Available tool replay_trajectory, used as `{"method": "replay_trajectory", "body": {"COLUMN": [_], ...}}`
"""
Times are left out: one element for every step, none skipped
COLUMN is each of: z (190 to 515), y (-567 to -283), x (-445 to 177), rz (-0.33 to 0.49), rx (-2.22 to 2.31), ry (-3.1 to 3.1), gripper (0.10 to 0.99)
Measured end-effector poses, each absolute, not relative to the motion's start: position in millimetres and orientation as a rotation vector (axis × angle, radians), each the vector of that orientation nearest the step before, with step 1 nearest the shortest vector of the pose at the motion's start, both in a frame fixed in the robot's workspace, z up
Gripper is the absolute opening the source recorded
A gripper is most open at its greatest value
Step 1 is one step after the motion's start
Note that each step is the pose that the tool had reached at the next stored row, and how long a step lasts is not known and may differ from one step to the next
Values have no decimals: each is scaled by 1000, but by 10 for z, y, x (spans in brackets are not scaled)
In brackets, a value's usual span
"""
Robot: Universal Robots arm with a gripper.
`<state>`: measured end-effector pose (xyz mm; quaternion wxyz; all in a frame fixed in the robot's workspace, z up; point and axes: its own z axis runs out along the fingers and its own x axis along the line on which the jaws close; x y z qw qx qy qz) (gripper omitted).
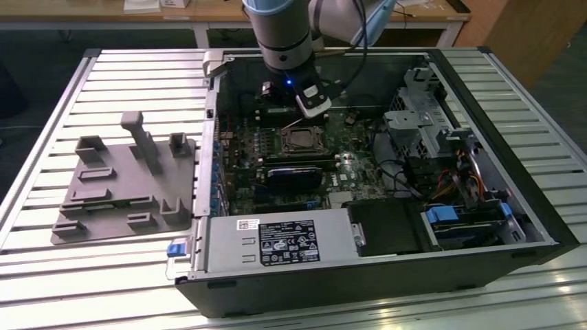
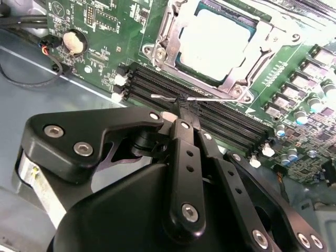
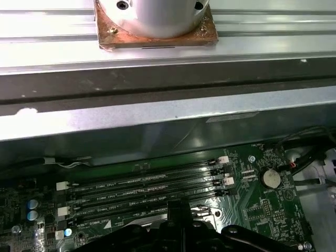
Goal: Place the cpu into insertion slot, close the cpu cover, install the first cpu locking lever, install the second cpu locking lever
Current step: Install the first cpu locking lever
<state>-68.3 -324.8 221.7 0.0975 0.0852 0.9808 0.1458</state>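
The cpu (image 2: 212, 42) lies flat in the insertion slot (image 1: 298, 141) on the green board inside the open case. The silvery cpu cover (image 2: 239, 79) is down around it, and the chip's face shows through the window. A thin metal locking lever (image 2: 215, 98) runs along the socket's edge beside the memory slots. My gripper (image 2: 181, 107) is shut, its black fingertips right at this lever and touching it. In the exterior view the gripper (image 1: 300, 118) hangs just behind the socket, and in the first wrist view the gripper (image 3: 178, 207) is over the memory slots.
Long black memory slots (image 2: 220, 118) lie right under the fingers, and a coin battery (image 2: 73, 42) sits nearby. A drive cage (image 1: 431, 130) and cables crowd the exterior view's right. The power supply (image 1: 275, 240) fills the front. A grey fixture tray (image 1: 124, 185) rests on the table at the left.
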Motion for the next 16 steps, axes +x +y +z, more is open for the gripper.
{"method": "replay_trajectory", "body": {"z": [2209, 2200, 2193, 2185, 2179, 2172, 2167, 2163, 2159, 2156, 2153, 2150, 2146, 2144, 2143, 2143], "y": [-3246, -3245, -3242, -3238, -3235, -3231, -3228, -3226, -3224, -3222, -3220, -3218, -3216, -3215, -3213, -3213], "x": [-683, -682, -682, -681, -680, -678, -674, -669, -664, -659, -654, -651, -648, -647, -647, -647], "rz": [431, 431, 430, 430, 429, 429, 429, 429, 428, 428, 427, 426, 426, 424, 422, 422], "rx": [258, 262, 266, 270, 273, 276, 278, 280, 283, 287, 290, 293, 298, 306, 314, 317], "ry": [2903, 2902, 2901, 2900, 2900, 2899, 2899, 2898, 2898, 2897, 2897, 2896, 2895, 2894, 2892, 2892], "gripper": [102, 102, 102, 102, 102, 102, 102, 102, 102, 102, 102, 102, 102, 102, 102, 102]}}
